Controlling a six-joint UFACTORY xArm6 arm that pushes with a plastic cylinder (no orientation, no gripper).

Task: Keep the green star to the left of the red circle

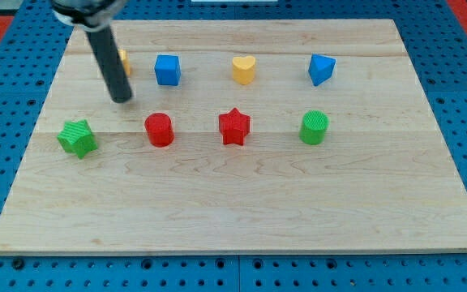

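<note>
Green star [77, 137] left of red circle [159, 129] — my tip [122, 99] above, between them.

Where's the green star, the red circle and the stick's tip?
Green star block [77, 138], camera view, top face.
Red circle block [159, 128], camera view, top face.
My tip [122, 99], camera view, rod's lower end.

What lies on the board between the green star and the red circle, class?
Nothing: in the camera view only bare wood separates the green star from the red circle. My tip sits above that stretch, towards the view's top.
</note>
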